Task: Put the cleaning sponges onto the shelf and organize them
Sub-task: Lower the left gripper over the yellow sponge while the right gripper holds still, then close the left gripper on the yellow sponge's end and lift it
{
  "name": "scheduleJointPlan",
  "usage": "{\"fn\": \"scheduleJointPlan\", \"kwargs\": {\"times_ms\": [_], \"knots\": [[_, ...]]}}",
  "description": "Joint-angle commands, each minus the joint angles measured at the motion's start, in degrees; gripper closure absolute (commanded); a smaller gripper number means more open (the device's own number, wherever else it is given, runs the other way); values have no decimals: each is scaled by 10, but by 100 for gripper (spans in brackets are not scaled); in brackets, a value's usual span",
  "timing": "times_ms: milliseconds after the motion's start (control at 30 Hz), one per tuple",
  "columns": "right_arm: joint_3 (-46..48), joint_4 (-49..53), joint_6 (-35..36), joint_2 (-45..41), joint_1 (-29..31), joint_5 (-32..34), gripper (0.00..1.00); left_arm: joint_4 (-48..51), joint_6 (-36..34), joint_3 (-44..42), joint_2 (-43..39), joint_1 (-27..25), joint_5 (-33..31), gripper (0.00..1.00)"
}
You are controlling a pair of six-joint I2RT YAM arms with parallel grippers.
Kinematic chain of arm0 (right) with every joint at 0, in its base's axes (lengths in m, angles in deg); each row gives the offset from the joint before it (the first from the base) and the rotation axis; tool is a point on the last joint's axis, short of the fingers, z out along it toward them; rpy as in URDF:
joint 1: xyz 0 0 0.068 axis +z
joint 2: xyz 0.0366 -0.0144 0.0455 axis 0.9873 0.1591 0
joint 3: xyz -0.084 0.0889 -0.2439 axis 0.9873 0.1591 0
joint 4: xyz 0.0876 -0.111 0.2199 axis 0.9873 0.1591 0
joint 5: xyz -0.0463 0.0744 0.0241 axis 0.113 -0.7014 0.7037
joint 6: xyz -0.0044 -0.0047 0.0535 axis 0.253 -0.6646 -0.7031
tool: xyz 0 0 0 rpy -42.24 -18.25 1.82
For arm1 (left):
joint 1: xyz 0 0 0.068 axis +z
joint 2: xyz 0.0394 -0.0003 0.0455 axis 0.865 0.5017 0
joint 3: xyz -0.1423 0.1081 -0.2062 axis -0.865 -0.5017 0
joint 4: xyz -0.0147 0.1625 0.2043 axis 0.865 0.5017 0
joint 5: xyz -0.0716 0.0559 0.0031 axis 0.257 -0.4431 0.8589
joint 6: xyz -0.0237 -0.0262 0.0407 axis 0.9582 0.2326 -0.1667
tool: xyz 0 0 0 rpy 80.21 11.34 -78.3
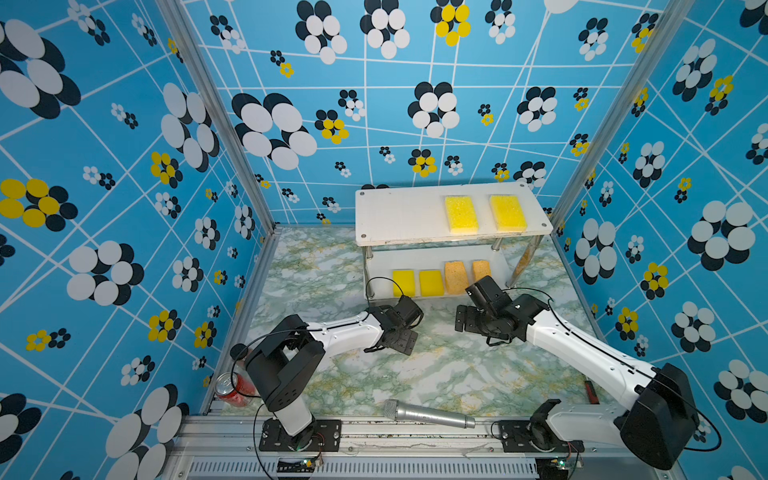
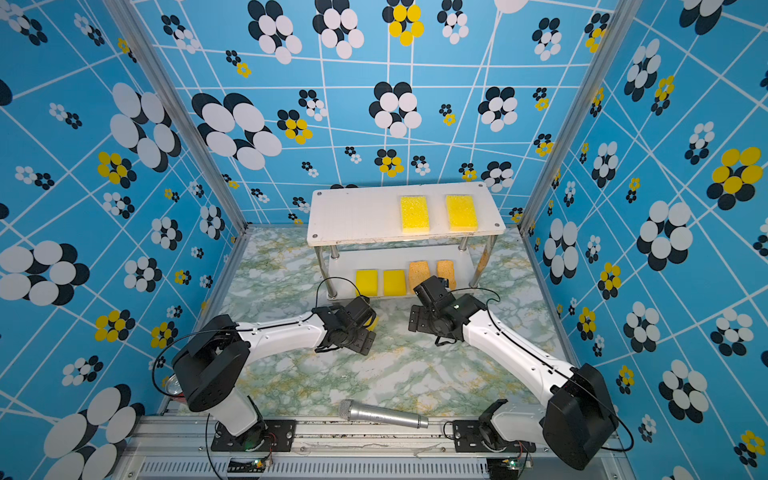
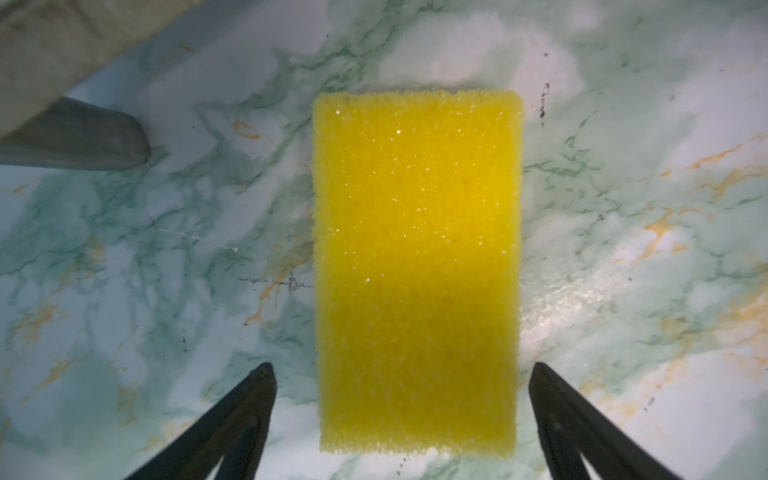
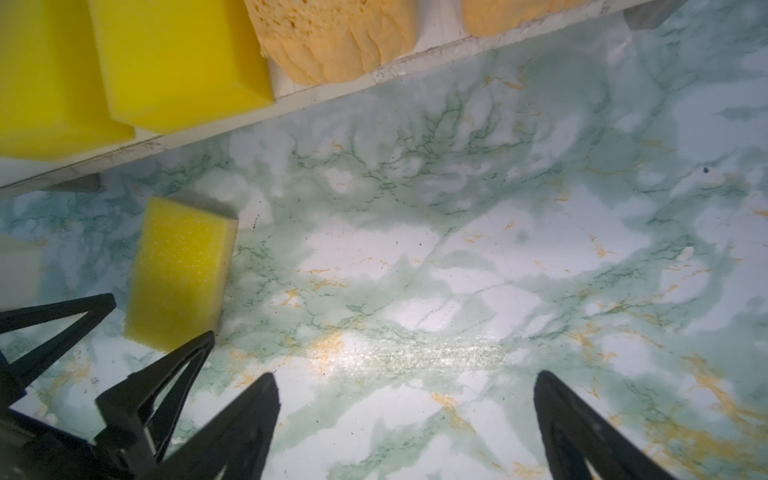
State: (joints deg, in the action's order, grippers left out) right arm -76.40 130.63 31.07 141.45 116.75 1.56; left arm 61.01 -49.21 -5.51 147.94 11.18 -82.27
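The shelf (image 1: 399,216) stands at the back. Two long yellow sponges (image 1: 460,214) (image 1: 508,212) lie on its top board. Its lower board holds two bright yellow sponges (image 1: 404,282) (image 1: 431,282) and two orange-tan ones (image 1: 456,276) (image 1: 481,269). One more long yellow sponge (image 3: 415,270) (image 4: 178,270) lies flat on the marble table in front of the shelf. My left gripper (image 3: 403,365) (image 1: 399,332) hovers open over its near end, one finger on each side, with a gap on both sides. My right gripper (image 4: 405,376) (image 1: 467,320) is open and empty over bare table beside it.
A silver microphone (image 1: 428,413) lies near the front edge. A red can (image 1: 232,388) stands at the front left behind the left arm, and a red-handled tool (image 1: 590,390) lies at the front right. A chrome shelf leg (image 3: 83,141) stands close to the left gripper. Patterned walls enclose three sides.
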Motion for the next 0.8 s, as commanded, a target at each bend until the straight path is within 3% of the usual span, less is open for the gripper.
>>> {"fn": "scheduleJointPlan", "kwargs": {"times_ms": [0,400,767], "knots": [[4,0,5,-8,-4,-4,2,20,4,15,14,-8,-14,5],[7,0,7,-11,-5,-4,3,19,4,32,48,-11,-11,6],[10,-1,6,-14,-6,-3,3,19,6,28,52,-11,-3,24]]}}
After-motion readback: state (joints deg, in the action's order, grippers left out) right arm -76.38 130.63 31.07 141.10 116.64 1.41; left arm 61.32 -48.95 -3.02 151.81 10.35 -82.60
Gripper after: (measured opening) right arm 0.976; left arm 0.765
